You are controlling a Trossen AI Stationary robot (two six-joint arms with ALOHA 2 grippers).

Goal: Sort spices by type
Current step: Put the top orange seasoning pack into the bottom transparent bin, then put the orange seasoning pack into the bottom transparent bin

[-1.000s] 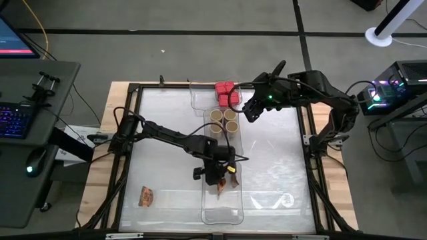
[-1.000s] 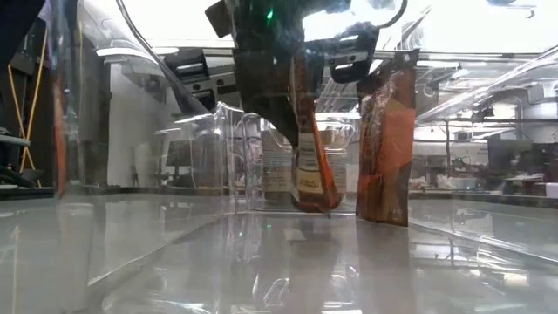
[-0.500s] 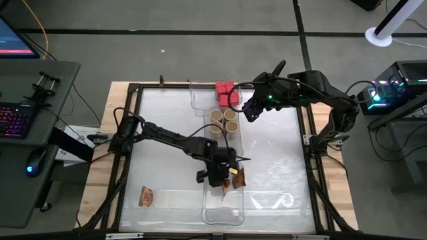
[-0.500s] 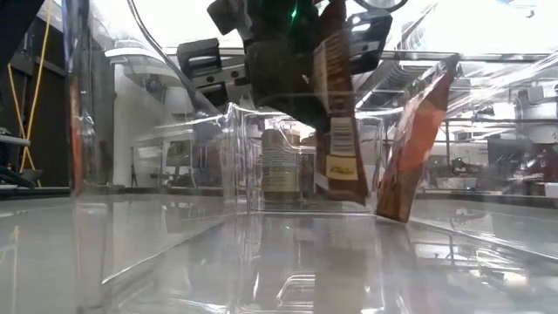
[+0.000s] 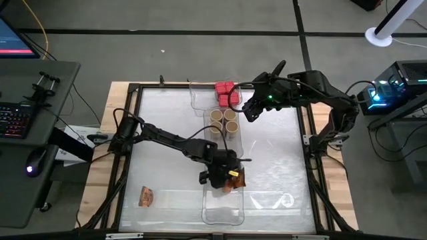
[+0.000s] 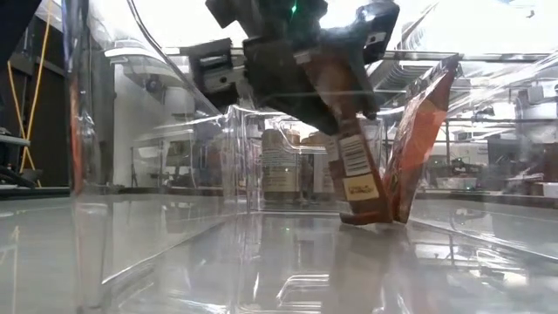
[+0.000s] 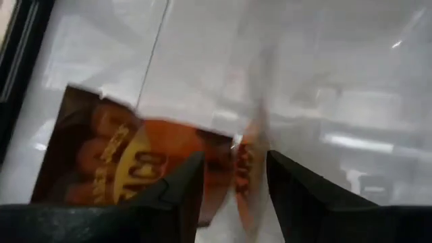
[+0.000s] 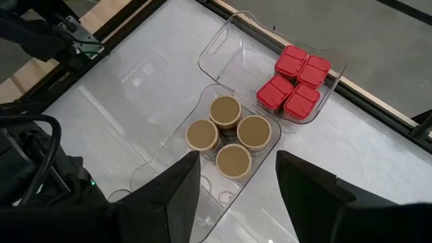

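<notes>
My left gripper (image 5: 225, 177) is low inside the near clear tray (image 5: 222, 215), open, its fingers on either side of a brown-orange packet (image 6: 357, 170). The packet stands tilted, its lower end on the tray floor. A second packet (image 6: 425, 131) leans on the tray's right wall; it shows face-on in the left wrist view (image 7: 115, 162). A third packet (image 5: 146, 196) lies flat on the table, near left. Four tan-topped jars (image 8: 228, 138) and four red boxes (image 8: 295, 82) stand in the far trays. My right gripper (image 5: 250, 111) hovers open beside the jars. My left gripper comes at the tilted packet from above, with the packet's upper edge (image 7: 243, 169) edge-on in the gap between the open fingers (image 7: 185, 185). I cannot tell whether either finger touches it.
The clear tray walls (image 6: 240, 157) rise around the left gripper. A dark frame (image 5: 133, 90) borders the table. Bare white tabletop (image 5: 273, 167) lies right of the trays, and more lies on the left (image 5: 160, 167).
The left gripper moved slightly toward the table's right edge inside the tray. Its packet, held just above the tray floor, shifted toward the right wall, then came down tilted with its lower end on the floor. The second packet tipped from upright to leaning on the right wall.
</notes>
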